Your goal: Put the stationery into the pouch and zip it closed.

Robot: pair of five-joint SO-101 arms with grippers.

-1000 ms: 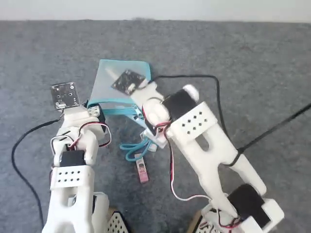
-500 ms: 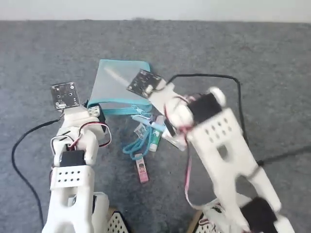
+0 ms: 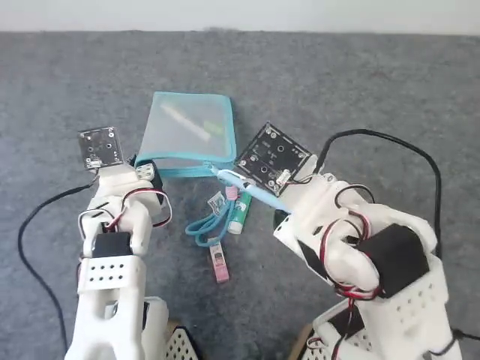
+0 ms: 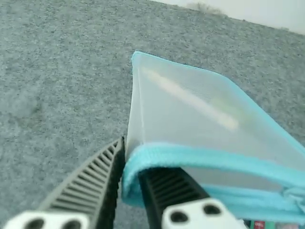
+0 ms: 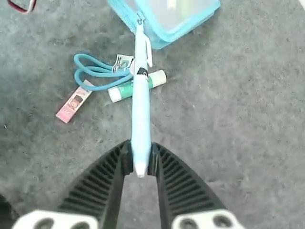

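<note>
- The right gripper point(image 5: 140, 160) has its jaws clamped on one end of a light-blue pen point(image 5: 140, 105). The pen's far end touches the pouch point(image 5: 176, 14) at its zipper corner.
- The left gripper point(image 4: 131, 164) pinches the pouch's teal edge between its jaws.
- A glue stick point(image 5: 159, 78), a teal cord point(image 5: 90, 71) and a pink tag point(image 5: 71, 102) lie on the grey carpet point(image 5: 238, 119) just beside the pouch's zipper side.

Overhead camera is looking steeply down from behind both arms, taking in the whole grey table point(image 3: 390, 97). Each wrist camera is peering forward along its own jaws, close in. All three are sharing the pouch point(image 3: 187, 135).
</note>
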